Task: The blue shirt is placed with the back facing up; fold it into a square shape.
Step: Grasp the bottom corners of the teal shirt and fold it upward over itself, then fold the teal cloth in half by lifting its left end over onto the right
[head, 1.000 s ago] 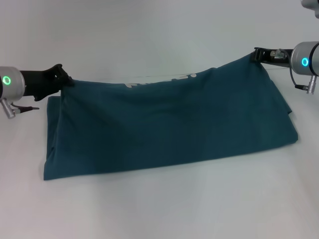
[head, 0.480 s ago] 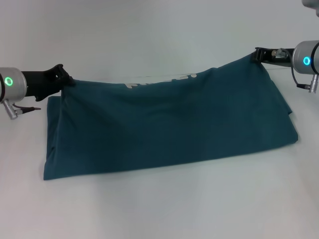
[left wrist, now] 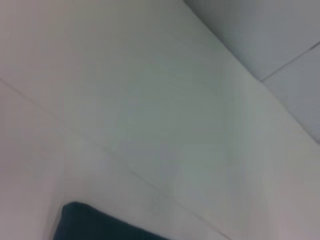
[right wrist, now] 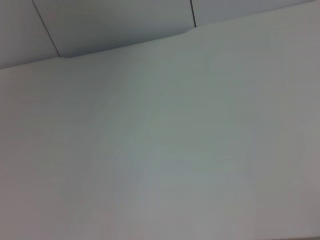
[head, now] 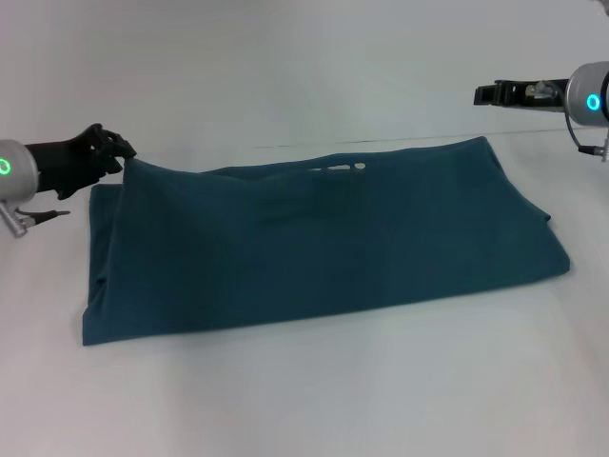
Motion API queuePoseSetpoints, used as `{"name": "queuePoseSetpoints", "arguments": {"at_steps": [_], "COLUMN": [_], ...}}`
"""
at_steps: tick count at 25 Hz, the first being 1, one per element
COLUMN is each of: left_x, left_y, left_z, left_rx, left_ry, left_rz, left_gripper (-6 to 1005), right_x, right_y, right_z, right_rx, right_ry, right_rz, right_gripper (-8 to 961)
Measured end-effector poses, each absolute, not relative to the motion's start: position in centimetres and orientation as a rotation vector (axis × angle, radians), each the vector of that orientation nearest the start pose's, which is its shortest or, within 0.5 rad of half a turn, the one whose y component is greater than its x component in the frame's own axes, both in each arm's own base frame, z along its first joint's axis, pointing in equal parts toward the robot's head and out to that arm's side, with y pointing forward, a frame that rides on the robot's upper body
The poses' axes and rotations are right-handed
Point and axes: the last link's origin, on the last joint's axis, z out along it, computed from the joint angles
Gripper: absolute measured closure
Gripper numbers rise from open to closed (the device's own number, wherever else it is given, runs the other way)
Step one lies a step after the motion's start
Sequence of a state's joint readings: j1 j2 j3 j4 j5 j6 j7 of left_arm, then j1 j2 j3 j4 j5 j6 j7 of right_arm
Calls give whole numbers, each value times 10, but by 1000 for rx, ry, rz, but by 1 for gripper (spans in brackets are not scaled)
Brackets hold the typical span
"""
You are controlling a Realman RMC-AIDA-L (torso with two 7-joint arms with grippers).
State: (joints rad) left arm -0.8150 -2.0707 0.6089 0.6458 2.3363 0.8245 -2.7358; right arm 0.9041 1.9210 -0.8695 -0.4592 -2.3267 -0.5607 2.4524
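Shirt (head: 314,243), blue and folded long, lies flat on the white counter (head: 304,400). Left claw (head: 116,148) pinches its far left corner. Right claw (head: 485,93) hangs open above the far right corner, holding nothing.

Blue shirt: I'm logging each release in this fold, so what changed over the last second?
The right gripper let go of the blue shirt and now hangs clear above its far right corner, which dropped flat onto the table. The left gripper moved slightly outward, still at the far left corner. The near folded edge stayed put.
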Motion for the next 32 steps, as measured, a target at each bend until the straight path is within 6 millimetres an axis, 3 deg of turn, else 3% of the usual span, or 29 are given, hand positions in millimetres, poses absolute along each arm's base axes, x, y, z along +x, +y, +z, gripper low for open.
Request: {"name": "queuePoseSetpoints", "arguments": {"at_steps": [6,11,12,15,19,22,25,32], "left_x": [-262,-281,-282,-277,-265,-261,-254,-242], "left_y": [457,443,439,428,412,410,416,440], "left_z": [41,51,53,50,38,25,7,-19], "left_rx": [-1570,-1501,-1504,-1601,-1715,-1708,-1679,-1607], "left_ry": [-1803,-1849,-1854,-1845,-1864,-1899,-1915,-1875], "left_rz": [-754,-825,-843,-910,-1016,-1063,-1083,-1019], "left_gripper": [752,525,501,429,333,340,347,350], "right_x": [259,270,277,285,301,316,329,344], "right_y": [494,476,464,448,411,380,360,339], "right_z": [73,87,90,92,87,85,81,67], "right_rx": [-1809,-1802,-1801,-1819,-1863,-1844,-1814,-1788], "right_ry": [1327,1428,1481,1528,1587,1609,1632,1692], "right_rz": [379,504,565,636,825,985,1039,1039], "right_gripper": [420,234,190,59,43,39,39,39]}}
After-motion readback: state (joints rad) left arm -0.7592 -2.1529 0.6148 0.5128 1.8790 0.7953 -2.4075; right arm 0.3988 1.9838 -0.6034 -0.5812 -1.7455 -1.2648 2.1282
